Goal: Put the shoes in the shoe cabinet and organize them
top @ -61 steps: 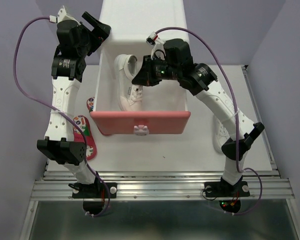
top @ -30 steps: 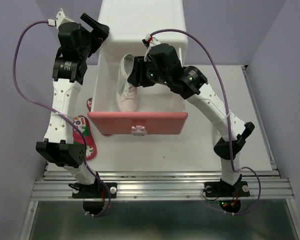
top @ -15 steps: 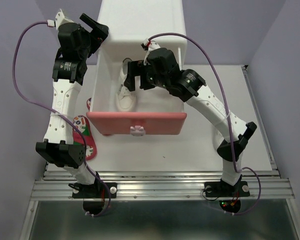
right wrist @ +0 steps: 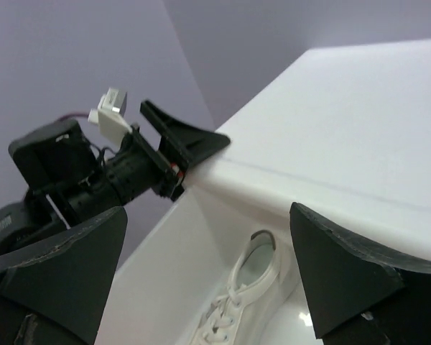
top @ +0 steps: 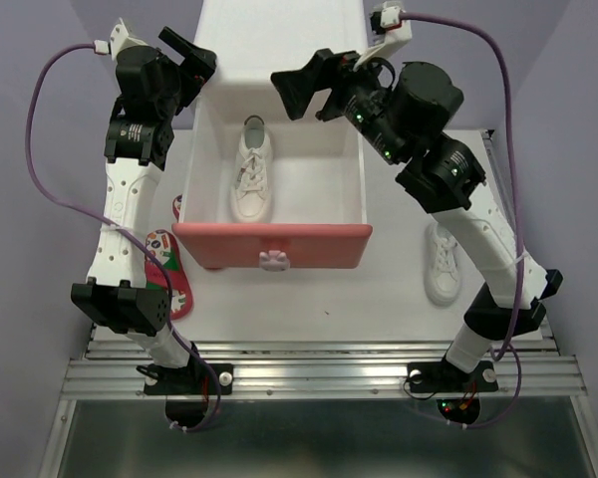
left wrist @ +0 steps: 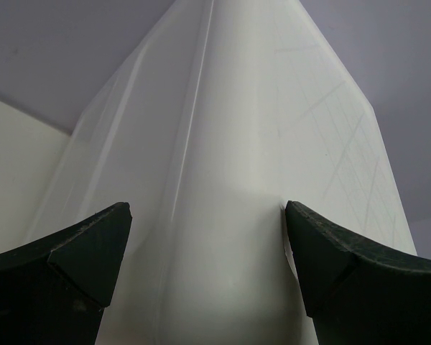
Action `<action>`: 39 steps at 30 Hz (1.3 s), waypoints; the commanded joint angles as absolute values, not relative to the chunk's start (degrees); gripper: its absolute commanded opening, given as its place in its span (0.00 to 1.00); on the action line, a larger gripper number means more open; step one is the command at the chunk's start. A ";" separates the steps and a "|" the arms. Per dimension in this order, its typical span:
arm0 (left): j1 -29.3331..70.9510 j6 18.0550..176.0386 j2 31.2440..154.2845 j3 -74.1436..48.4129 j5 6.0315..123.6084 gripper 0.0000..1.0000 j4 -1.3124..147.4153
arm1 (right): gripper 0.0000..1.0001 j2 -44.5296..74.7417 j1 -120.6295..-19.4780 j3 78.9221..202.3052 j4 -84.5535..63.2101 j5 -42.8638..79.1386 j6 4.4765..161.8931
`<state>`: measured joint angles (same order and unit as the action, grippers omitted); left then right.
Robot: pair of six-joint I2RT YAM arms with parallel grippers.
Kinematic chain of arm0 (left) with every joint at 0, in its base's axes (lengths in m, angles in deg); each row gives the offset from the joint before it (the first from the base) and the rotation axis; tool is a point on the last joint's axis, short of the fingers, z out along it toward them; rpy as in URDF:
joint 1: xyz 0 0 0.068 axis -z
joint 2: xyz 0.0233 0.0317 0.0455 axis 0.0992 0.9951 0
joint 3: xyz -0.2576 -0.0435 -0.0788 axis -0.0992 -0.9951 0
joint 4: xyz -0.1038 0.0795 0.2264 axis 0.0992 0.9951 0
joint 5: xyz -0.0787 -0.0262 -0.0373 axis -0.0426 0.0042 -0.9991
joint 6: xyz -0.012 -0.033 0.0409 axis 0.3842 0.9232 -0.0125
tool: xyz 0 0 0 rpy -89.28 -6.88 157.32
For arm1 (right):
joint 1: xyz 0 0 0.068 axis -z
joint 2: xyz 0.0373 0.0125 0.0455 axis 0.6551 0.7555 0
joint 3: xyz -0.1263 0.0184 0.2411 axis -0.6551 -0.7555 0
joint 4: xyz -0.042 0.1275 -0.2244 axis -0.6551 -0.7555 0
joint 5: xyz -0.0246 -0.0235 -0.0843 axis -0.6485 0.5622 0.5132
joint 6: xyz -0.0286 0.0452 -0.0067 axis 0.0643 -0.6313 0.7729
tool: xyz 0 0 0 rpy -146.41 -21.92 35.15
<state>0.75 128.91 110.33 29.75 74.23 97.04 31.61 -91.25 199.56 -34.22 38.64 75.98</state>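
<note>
One white sneaker (top: 251, 171) lies toe-forward in the left part of the shoe cabinet's (top: 279, 35) open drawer (top: 319, 244); the right wrist view shows the same sneaker (right wrist: 238, 300) from above. My right gripper (top: 305, 86) hangs open and empty above the drawer's back edge. The other white sneaker (top: 443, 261) rests on the table to the right of the drawer. A red sandal (top: 165, 267) lies on the table left of the drawer, and a second sandal (top: 179, 207) peeks out beside the drawer wall. My left gripper (top: 191, 52) is open, its jaws astride the cabinet's top left corner (left wrist: 223, 180).
The pulled-out drawer takes up the middle of the table (top: 379, 299). My right arm reaches over the right sneaker. Purple walls close in on both sides. The right half of the drawer floor (top: 324, 184) is bare.
My right gripper opened, let go of the sneaker in the drawer, and rose back toward the cabinet top. The sneaker now lies flat and free. The left arm has not moved.
</note>
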 commanded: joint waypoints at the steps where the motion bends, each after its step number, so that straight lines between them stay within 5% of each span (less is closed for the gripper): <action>1: -1.12 122.73 113.86 26.24 80.73 0.97 117.78 | 1.00 30.09 -90.42 202.62 -27.57 50.17 80.59; 5: -1.21 122.82 114.30 26.32 80.20 0.97 117.78 | 1.00 25.62 -77.90 197.79 -32.12 52.94 75.08; 13: -1.12 122.91 115.09 28.69 79.58 0.97 118.13 | 1.00 26.31 -50.90 194.46 -61.70 39.07 59.42; 20: -0.68 122.91 115.01 29.40 78.62 0.97 118.84 | 1.00 29.74 -41.03 184.09 -84.24 35.80 66.87; 32: 2.57 124.23 113.25 26.76 77.74 0.97 118.48 | 1.00 26.84 -39.17 151.15 -78.20 28.33 76.02; 39: 3.54 125.19 112.37 25.44 77.56 0.97 118.31 | 1.00 28.68 -39.17 144.18 -68.44 24.48 76.91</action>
<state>2.91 130.33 110.15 30.03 76.52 98.05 29.62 -39.43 145.14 -75.92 28.61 75.30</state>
